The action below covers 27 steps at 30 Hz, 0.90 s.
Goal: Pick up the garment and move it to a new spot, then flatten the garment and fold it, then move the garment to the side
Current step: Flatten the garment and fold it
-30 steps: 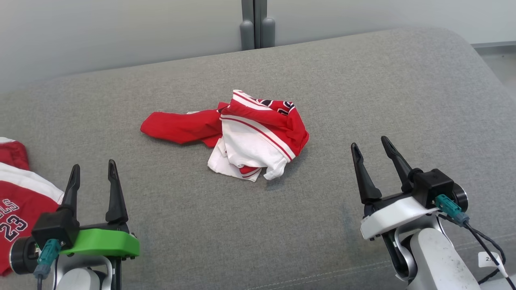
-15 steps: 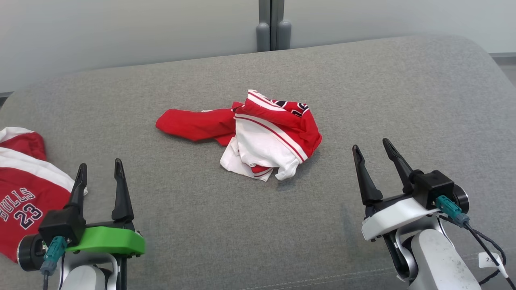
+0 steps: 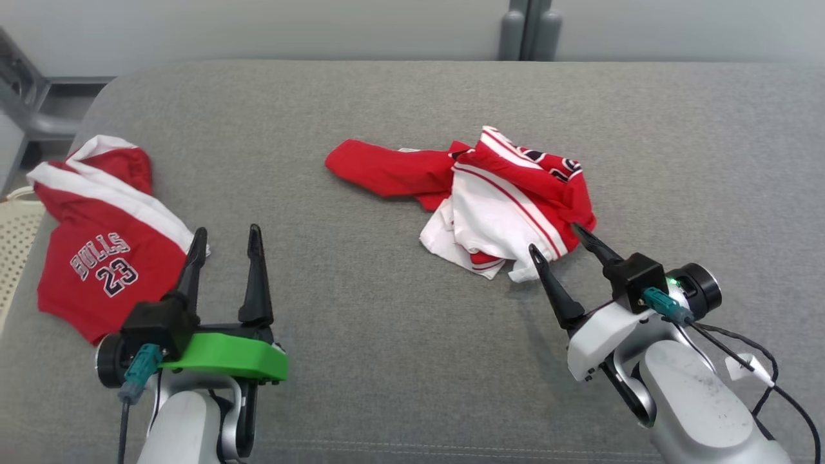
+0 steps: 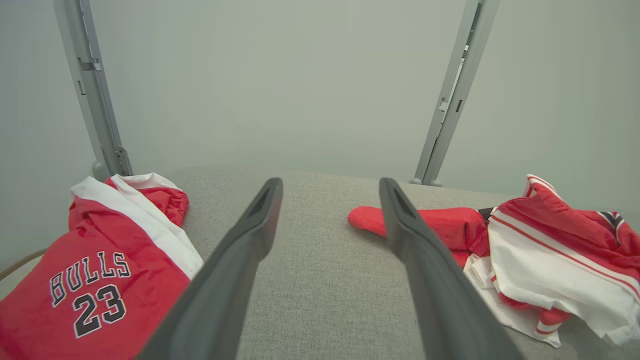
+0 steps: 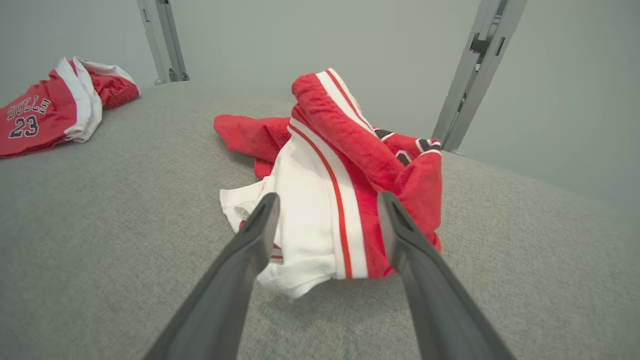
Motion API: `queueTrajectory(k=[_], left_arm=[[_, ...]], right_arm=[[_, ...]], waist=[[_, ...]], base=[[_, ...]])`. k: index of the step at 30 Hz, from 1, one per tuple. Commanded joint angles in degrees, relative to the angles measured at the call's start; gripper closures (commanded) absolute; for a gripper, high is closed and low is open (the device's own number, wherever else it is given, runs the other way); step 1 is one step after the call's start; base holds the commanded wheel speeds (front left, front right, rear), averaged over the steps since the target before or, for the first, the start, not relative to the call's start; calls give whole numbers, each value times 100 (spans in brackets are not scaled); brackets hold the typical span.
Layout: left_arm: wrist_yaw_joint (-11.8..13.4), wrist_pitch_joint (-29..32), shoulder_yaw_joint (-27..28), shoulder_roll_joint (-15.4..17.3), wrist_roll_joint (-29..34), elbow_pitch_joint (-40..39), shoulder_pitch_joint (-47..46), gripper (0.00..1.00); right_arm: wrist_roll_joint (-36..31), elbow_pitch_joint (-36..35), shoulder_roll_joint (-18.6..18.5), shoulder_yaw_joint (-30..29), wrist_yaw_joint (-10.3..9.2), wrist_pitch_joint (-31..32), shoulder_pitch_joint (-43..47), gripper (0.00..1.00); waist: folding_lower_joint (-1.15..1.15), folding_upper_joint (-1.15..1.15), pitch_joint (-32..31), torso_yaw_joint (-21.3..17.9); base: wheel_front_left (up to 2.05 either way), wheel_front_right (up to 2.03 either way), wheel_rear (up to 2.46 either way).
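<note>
Two spread, empty tools — right tool (image 3: 553,237) at near edge of crumpled garment (image 3: 509,193), left tool (image 3: 228,229) well off — pick-up step; nxt: lower onto a fold & pinch.

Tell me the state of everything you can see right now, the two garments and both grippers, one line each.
Crumpled red and white garment: bunched in a heap on the grey cushion, not held.
Bulls 23 garment: lying flattish near the cushion's left end, untouched.
Left gripper: open, empty, beside the Bulls 23 garment.
Right gripper: open, fingertips at the heap's near edge, not gripping.
</note>
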Motion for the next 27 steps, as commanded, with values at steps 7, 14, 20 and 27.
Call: queueTrajectory(k=[7,14,20,27], left_arm=[[-163,-24,-49,-191,96,163,-247,0],[-229,-24,24,-256,147,199,-369,0],[-256,-24,68,-275,194,204,-423,0],[-224,-24,124,-276,207,212,-320,0]], right_arm=[[-196,665,-313,486,-2,158,-561,0],[-676,1334,-398,634,-3,612,-1064,20],[-504,1447,-303,459,-2,463,-1158,100],[-29,949,-138,121,-3,171,-927,100]], waist=[[0,0,527,724],[0,0,710,808],[0,0,730,807],[0,0,673,562]], base=[[0,0,0],[0,0,0],[0,0,0],[0,0,0]])
